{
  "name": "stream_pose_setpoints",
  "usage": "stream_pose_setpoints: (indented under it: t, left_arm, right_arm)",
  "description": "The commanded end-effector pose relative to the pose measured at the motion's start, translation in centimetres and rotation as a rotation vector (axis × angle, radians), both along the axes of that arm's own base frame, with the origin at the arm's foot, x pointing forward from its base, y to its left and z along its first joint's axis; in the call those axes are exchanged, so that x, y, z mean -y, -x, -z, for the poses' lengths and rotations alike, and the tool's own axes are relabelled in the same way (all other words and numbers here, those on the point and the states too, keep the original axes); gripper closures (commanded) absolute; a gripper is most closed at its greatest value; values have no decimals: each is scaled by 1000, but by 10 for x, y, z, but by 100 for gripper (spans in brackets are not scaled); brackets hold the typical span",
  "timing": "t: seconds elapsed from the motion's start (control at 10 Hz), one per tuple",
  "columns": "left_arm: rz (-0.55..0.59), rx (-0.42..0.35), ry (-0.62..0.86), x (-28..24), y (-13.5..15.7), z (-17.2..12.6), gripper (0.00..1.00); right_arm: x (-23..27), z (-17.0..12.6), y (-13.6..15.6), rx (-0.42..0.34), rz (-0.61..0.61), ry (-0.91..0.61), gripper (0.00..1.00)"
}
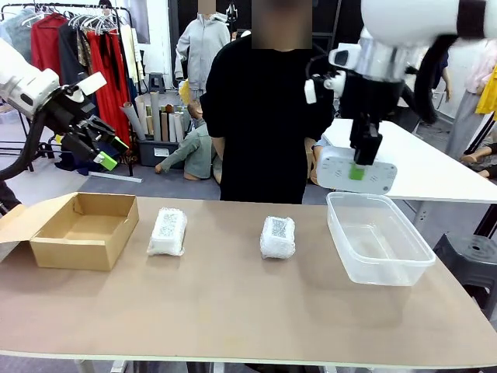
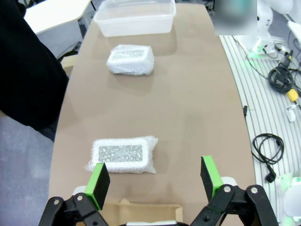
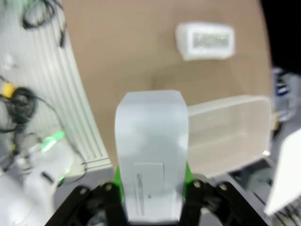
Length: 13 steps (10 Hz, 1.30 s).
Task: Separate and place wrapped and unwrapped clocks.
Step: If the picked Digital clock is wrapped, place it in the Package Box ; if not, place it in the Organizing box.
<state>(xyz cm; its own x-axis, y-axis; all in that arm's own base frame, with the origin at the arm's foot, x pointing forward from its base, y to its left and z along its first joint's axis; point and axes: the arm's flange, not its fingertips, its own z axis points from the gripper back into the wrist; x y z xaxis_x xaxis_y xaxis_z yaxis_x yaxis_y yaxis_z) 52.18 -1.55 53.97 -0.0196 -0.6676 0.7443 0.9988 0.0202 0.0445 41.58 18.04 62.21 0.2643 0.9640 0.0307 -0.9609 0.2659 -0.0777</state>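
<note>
While the right fingers (image 1: 358,169) are clenching the bare white clock (image 1: 334,171) and holding it in the air by the far end of the clear tub (image 1: 419,258), the left fingers (image 1: 106,161) are hanging released and empty, above the open cardboard box (image 1: 74,255). Two clocks in bubble wrap, each with a grey display showing through, are lying on the table (image 1: 233,311): the left wrapped clock (image 1: 168,231) just beside the box, the middle wrapped clock (image 1: 277,236) between it and the tub. A person (image 1: 264,116) in black is standing at the far side.

We can't read the label print on the bare clock (image 3: 150,141), lower middle, all blurred; cardboard box (image 2: 141,209) cut off at bottom edge of left wrist view.
</note>
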Motion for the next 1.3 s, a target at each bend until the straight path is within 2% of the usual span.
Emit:
stream_pose_setpoints:
  t: [0.0, 0.1, 0.2, 0.4, 0.5, 0.6, 1.2]
  left_arm:
    - [-3, 4, 3, 0, 0, -1, 0]
    - [-3, 4, 3, 0, 0, -1, 0]
    - [-3, 4, 3, 0, 0, -1, 0]
    - [-3, 4, 3, 0, 0, -1, 0]
    - [-3, 4, 3, 0, 0, -1, 0]
    - [-3, 4, 3, 0, 0, -1, 0]
    - [-3, 4, 3, 0, 0, -1, 0]
  right_arm:
    - [24, 20, -3, 49, 107, -31, 100]
    - [37, 27, -15, 64, 207, -39, 100]
    - [49, 33, -28, 43, 304, -44, 100]
    - [73, 41, -43, 22, 403, -80, 100]
    - [74, 40, -45, 15, 398, -106, 100]
    - [74, 43, -39, 5, 339, -52, 100]
    - [74, 43, -39, 5, 339, -52, 100]
